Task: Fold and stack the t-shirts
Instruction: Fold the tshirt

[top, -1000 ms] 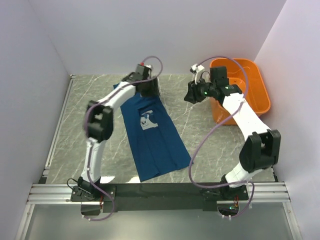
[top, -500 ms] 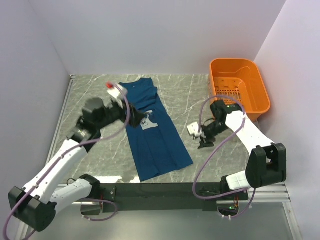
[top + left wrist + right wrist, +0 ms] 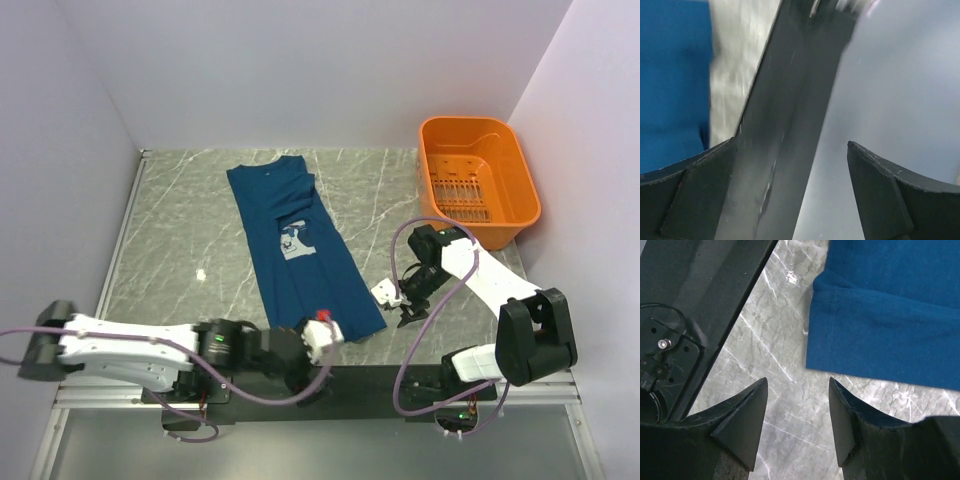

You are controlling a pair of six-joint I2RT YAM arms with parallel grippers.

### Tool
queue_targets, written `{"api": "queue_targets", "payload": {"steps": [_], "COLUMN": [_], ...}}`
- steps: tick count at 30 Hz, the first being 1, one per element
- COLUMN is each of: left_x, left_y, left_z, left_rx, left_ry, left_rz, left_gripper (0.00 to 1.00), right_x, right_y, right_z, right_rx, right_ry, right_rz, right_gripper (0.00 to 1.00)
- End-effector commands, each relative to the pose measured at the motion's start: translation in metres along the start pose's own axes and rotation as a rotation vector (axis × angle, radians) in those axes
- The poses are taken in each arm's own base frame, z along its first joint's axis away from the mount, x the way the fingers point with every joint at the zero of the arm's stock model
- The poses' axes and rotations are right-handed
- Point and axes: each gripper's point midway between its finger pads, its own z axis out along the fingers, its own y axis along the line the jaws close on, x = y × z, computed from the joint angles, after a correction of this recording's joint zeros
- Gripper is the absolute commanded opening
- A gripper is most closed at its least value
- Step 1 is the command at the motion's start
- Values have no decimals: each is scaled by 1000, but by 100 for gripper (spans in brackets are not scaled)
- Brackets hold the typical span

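navy-blue cotton t-shirt [image 3: 300, 255] lies flat as a long strip on the marble table [image 3: 180, 250], pale print up; orange basket [image 3: 480, 180] sits well apart, far right. left wrist: left gripper [image 3: 790, 142] gapes wide, empty, over the black rail [image 3: 785, 100]. right wrist: right gripper [image 3: 798, 381] is half-spread, empty, just beside the t-shirt's hem.

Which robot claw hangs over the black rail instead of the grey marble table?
The left gripper, beside the hem of the dark navy-blue cotton t-shirt: its open jaws frame the black rail, whereas the right gripper frames the grey marble table.
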Motion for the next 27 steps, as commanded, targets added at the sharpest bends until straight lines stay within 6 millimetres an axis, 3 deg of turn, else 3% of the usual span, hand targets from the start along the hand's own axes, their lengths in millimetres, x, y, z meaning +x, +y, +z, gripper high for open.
{"api": "queue_targets", "payload": {"steps": [1, 7, 14, 20, 27], "left_x": [31, 72, 80, 90, 115], "left_y": [38, 69, 100, 105, 108], "left_z": [14, 30, 30, 43, 42], "left_rx": [-292, -466, -546, -530, -533], "left_ry": [114, 269, 260, 348, 401], "left_rz": [-43, -115, -233, -252, -286], "left_gripper": [94, 85, 80, 66, 60], "right_x": [-4, -5, -6, -4, -1], "right_y": [-3, -4, -5, -5, -3], "right_z": [-4, -5, -3, -4, 1], "right_rx": [17, 27, 36, 41, 29], "right_ry": [-15, -24, -35, -27, -23], "right_rz": [-11, 15, 23, 28, 26], "right_gripper": [59, 59, 58, 57, 57]}}
